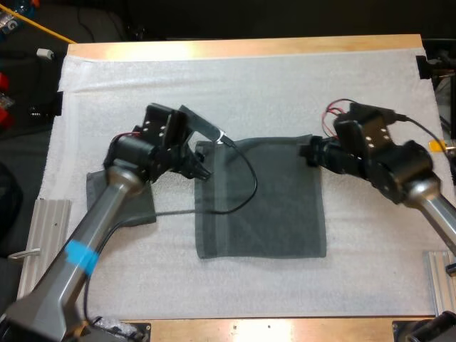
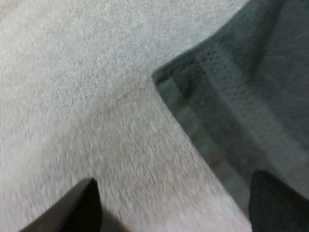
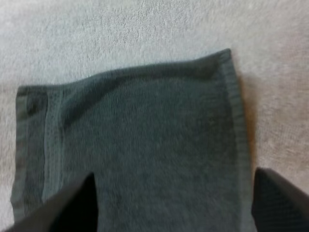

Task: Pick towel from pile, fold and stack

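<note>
We're hovering our left tool point(image 1: 202, 169), spread open, at the far left corner of the towel point(image 1: 267, 206) lying flat mid-mat point(image 1: 285, 85), while our right tool point(image 1: 308, 152), also open, is hanging at its far right corner, each arm nearest its own side.

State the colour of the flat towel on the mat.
The towel is dark grey-green; right wrist view.

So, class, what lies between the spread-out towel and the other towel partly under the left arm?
A bare strip of white mat lies there, separating the spread towel from the second towel. The high view shows this.
</note>
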